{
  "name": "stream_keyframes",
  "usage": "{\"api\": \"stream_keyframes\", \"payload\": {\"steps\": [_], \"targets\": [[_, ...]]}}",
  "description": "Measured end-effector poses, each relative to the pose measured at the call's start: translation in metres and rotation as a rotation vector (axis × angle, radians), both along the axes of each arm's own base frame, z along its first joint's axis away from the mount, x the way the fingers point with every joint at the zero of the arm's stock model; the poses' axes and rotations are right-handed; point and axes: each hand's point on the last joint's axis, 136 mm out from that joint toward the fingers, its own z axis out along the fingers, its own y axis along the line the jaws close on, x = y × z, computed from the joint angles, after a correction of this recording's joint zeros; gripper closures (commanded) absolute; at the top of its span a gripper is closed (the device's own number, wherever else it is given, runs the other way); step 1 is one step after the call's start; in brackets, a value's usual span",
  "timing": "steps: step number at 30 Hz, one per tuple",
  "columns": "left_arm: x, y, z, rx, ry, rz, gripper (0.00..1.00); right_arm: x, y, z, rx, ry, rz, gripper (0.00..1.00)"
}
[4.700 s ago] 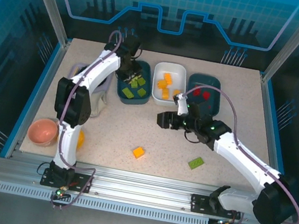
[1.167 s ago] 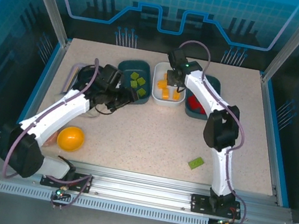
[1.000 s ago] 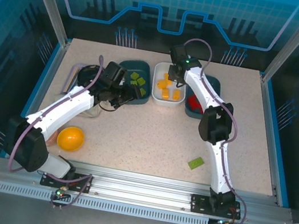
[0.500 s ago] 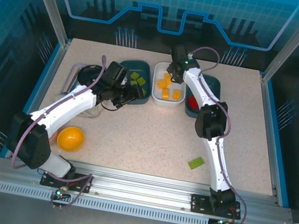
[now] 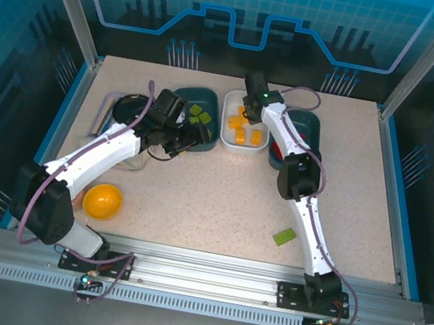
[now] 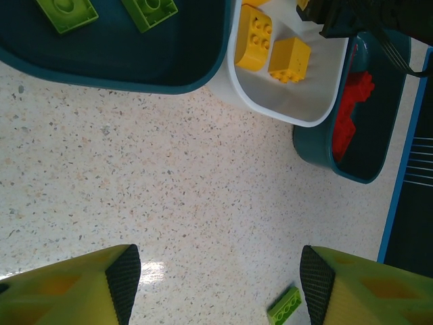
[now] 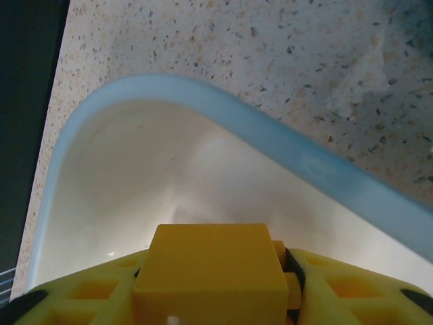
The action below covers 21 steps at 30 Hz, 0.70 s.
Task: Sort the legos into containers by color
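**Yellow brick pinched over the white tray**

A smooth, boxy yellow brick [image 7: 206,271] with studs on one side is pinched between the yellow fingers of the right gripper [image 7: 213,301]. It hangs above the glossy, round-rimmed white tray [image 7: 270,145], where more yellow bricks [image 6: 270,47] lie. The left teal tray [image 6: 169,68] holds green bricks [image 6: 67,10], and the right teal tray [image 6: 318,152] holds red bricks [image 6: 348,115]. A lone green brick [image 6: 284,306] lies well apart on the speckled table [image 6: 169,189]. The fingers of the left gripper [image 6: 216,284] stand spread and empty.

counter [image 5: 221,188] speckled | rear row: left teal tray [image 5: 188,90], white tray [image 5: 240,151], right teal tray [image 5: 313,120] | left: black dish [image 5: 126,103], yellow bowl [image 5: 103,200] | front right: green lego [image 5: 284,237]
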Motion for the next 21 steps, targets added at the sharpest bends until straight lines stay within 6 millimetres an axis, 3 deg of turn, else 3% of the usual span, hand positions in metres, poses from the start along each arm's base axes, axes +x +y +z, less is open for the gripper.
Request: {"api": "stream_keyframes", "payload": {"steps": [5,12,16,21], "targets": [[0.0,0.0,0.0,0.0,0.0,-0.001,0.33,0.003,0.001,0.004,0.024,-0.015,-0.024,0.32],[-0.005,-0.008,0.001,-0.001,-0.007,-0.044,0.32,-0.001,0.0,0.015,0.026,-0.016,-0.02,0.38],[-0.006,-0.026,0.004,-0.006,-0.01,-0.119,0.33,-0.02,-0.005,0.054,0.005,-0.02,0.014,0.47],[-0.007,-0.065,-0.003,0.01,-0.013,-0.264,0.33,-0.077,-0.024,0.134,-0.037,-0.053,0.103,0.52]]}}
